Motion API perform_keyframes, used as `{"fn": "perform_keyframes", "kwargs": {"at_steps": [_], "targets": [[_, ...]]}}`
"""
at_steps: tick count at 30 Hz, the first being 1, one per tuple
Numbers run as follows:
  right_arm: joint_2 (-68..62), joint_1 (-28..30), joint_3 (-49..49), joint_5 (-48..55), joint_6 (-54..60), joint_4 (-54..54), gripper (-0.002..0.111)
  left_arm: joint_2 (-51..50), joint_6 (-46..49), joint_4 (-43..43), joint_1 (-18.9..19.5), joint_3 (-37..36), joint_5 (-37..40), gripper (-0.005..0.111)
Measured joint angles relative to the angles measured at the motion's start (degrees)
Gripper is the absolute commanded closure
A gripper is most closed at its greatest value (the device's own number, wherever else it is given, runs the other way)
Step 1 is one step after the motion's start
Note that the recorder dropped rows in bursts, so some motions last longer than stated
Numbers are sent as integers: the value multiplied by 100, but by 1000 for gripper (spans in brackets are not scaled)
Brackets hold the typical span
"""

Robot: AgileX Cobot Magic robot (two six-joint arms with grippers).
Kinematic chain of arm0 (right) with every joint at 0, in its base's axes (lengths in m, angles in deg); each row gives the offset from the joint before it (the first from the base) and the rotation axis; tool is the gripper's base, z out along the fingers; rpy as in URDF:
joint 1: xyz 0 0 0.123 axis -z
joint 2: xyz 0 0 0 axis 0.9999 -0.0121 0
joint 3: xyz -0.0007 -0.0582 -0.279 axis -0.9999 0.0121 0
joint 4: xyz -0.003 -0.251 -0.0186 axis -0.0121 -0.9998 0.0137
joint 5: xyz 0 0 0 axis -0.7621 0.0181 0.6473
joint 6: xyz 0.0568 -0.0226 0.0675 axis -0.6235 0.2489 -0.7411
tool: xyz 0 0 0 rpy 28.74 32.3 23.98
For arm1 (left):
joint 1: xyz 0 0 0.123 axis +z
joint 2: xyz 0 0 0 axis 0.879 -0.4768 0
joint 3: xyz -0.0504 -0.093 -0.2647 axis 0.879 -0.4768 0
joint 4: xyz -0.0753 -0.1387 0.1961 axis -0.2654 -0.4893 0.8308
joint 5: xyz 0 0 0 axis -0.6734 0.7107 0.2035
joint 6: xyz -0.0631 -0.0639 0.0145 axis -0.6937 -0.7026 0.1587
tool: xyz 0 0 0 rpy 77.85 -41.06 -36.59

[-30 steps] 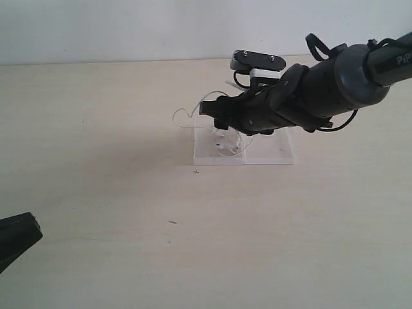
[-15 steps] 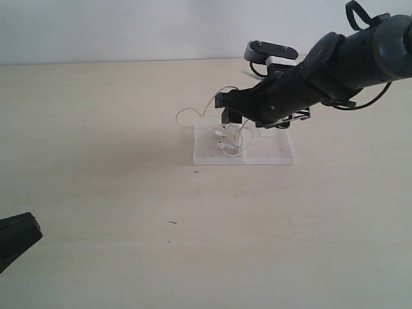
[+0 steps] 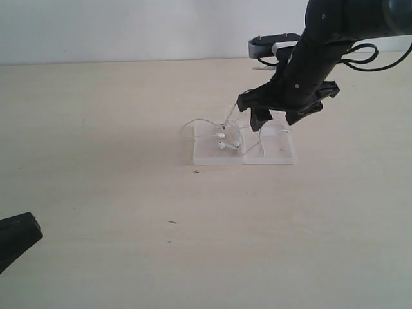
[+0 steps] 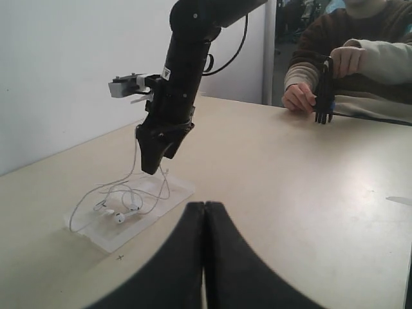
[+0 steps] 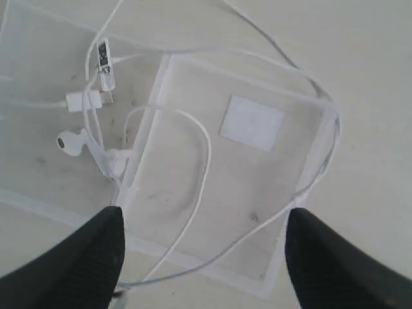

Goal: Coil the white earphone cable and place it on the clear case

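The clear case [image 3: 277, 152] lies open and flat in the middle of the table; its white label [image 5: 252, 122] shows on one half. The white earphone cable [image 5: 205, 148] lies in loose loops over both halves, and some loops spill past the edges. Its earbuds [image 5: 71, 143] rest on the unlabelled half [image 3: 222, 144]. My right gripper [image 3: 273, 120] hangs open just above the labelled half, its fingers [image 5: 103, 257] wide apart with nothing between them. One strand [image 4: 136, 138] rises beside it. My left gripper [image 4: 205, 207] is shut and empty, high at the near left [image 3: 16, 239].
A person [image 4: 347, 58] sits at the far side of the table, holding a small black object [image 4: 325, 90]. The tabletop around the case is bare pale wood, apart from a few small marks [image 3: 172, 223].
My right arm has risen from lying low across the case's left half and swung right, now pointing down over the labelled half. The cable loops have shifted and settled lower on the case.
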Motion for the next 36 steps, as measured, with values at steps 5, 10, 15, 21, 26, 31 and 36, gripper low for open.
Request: {"fn": "perform_keyframes", "kwargs": {"at_steps": [5, 10, 15, 21, 26, 31, 36], "targets": [[-292, 0, -576, 83, -180, 5, 41, 0, 0, 0, 0, 0, 0, 107], [-778, 0, -955, 946, -126, 8, 41, 0, 0, 0, 0, 0, 0, 107], [-934, 13, -1360, 1715, 116, -7, 41, 0, 0, 0, 0, 0, 0, 107], [-934, 13, -1911, 2585, 458, -224, 41, 0, 0, 0, 0, 0, 0, 107], [-1089, 13, -2005, 2647, 525, -255, 41, 0, 0, 0, 0, 0, 0, 107], [-1479, 13, -2083, 2697, 708, -455, 41, 0, 0, 0, 0, 0, 0, 107], [-1528, 13, -2395, 2709, 1076, -576, 41, 0, 0, 0, 0, 0, 0, 107]]}}
